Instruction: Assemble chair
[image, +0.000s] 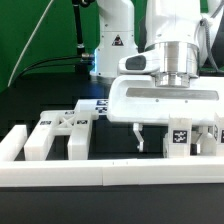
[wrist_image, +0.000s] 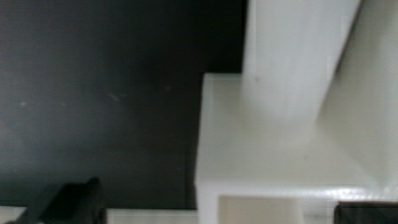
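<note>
As it hangs over the white chair parts (image: 55, 138), the pincer (image: 162, 142) stands open, gripping nothing.

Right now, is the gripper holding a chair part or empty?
Empty, it seems: the gripper hangs over the dark table, a white part between its fingers but not gripped.

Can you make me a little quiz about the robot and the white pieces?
1. True or false: the table is black.
2. What colour are the chair pieces? A red, B white, C blue.
3. Fill in: the robot arm hangs ___ the chair pieces.
Key: 1 true; 2 B; 3 above.
</note>
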